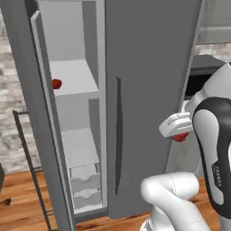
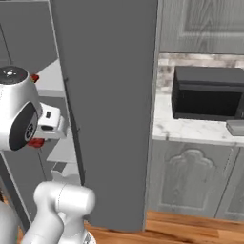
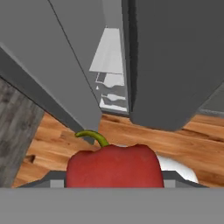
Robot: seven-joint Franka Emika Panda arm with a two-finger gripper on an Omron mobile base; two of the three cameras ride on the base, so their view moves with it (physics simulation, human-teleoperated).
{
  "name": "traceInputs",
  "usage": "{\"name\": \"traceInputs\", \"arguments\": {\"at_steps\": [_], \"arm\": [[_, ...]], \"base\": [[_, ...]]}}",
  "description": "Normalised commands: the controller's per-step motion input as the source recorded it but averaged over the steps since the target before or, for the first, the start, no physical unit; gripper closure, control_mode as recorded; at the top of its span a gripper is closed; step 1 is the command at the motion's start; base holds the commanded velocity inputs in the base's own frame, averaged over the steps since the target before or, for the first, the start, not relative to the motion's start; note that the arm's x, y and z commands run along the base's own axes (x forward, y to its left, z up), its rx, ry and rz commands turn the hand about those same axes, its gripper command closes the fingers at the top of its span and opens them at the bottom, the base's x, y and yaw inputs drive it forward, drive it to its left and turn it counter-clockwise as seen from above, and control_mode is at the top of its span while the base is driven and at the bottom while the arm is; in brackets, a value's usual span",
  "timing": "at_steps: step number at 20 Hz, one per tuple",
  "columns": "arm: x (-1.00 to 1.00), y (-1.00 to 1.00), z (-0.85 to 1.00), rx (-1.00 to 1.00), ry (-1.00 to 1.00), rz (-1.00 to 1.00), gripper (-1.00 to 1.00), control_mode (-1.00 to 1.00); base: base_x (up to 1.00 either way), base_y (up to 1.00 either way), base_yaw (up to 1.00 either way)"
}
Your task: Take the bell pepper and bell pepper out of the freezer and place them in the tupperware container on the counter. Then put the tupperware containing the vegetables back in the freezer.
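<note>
**Pincer grips one red pepper outside the freezer**

Pincer (image 1: 181, 135) is closed on a red bell pepper (image 3: 114, 166), whose curved green stem shows in the hand view against the wood floor (image 3: 52, 144). From the left base view a sliver of red peeks out below the white hand, in front of the freezer (image 1: 149, 90) door. The second bell pepper (image 1: 56, 84) sits at the left edge of an upper freezer shelf (image 1: 74, 79), well apart from the arm. To the right, a black microwave (image 2: 207, 93) stands on the marble worktop (image 2: 183, 128), with the grey tupperware container (image 2: 236, 127) just beside it at the far right edge.
</note>
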Motion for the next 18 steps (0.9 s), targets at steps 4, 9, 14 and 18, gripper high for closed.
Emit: {"name": "traceInputs", "arguments": {"at_steps": [4, 9, 14, 18], "arm": [[0.0, 0.0, 0.0, 0.0, 0.0, 0.0, 1.0, 1.0], [0.0, 0.0, 0.0, 0.0, 0.0, 0.0, 1.0, 1.0], [0.0, 0.0, 0.0, 0.0, 0.0, 0.0, 1.0, 1.0], [0.0, 0.0, 0.0, 0.0, 0.0, 0.0, 1.0, 1.0]], "base": [[0.0, -1.0, -0.08], [0.06, -1.0, 0.0], [0.25, -1.0, 0.0], [0.51, -1.0, 0.0]]}}
